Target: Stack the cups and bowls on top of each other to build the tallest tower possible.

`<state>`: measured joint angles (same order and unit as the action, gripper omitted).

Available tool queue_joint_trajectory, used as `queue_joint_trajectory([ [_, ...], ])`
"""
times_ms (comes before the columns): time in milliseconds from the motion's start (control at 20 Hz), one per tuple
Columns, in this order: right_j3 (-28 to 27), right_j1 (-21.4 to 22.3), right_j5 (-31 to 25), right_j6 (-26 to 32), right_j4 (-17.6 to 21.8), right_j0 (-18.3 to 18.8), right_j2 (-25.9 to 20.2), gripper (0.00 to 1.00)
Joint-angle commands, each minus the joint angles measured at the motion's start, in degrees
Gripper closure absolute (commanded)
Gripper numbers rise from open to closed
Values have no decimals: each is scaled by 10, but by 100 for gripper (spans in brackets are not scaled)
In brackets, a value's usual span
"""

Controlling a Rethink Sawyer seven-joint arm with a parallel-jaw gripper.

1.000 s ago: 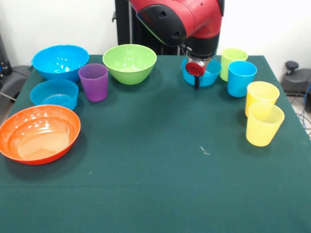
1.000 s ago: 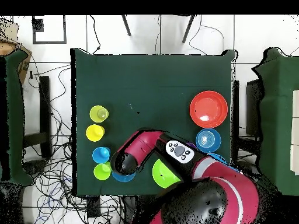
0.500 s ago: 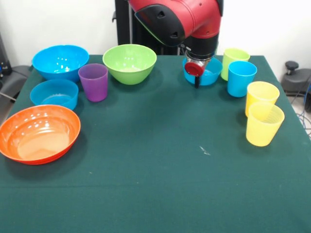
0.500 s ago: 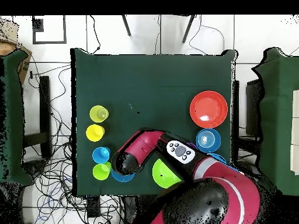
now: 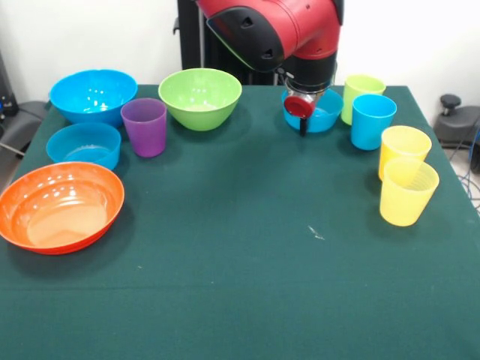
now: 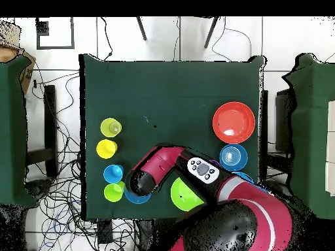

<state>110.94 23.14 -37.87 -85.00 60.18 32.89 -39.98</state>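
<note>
Pincer (image 5: 303,120) hung at the near rim of the small blue bowl (image 5: 324,118) beside the green cup (image 5: 359,88); I could not tell if it was clamped. No tower stood yet, so picking that bowl looked like step 1. Next it needed a firm hold. Green cloth covered the desk (image 5: 240,285), with white walls behind.

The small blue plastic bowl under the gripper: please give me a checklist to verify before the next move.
1. Gripper over the small blue plastic bowl: ok.
2. Fingers open or shut: cannot tell.
3. Bowl upright on the green table: ok.
4. Clear of the lime green plastic cup beside it: cannot tell.
5. Wide orange plastic bowl empty, ready for stacking: ok.
6. Tower begun: not ok, nothing stacked.
</note>
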Motion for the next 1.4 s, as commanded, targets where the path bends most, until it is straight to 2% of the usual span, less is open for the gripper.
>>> queue_joint_trajectory([
  [50, -40, 12, -25, 138, 22, 9, 1, 100],
  [350, -59, 12, -38, 168, 21, 17, -6, 100],
  [750, -93, 5, -62, 236, 11, 42, -27, 100],
  [1200, -110, 11, -83, 270, -9, 60, -41, 100],
  [1400, -121, 2, -79, 284, -3, 69, -38, 100],
])
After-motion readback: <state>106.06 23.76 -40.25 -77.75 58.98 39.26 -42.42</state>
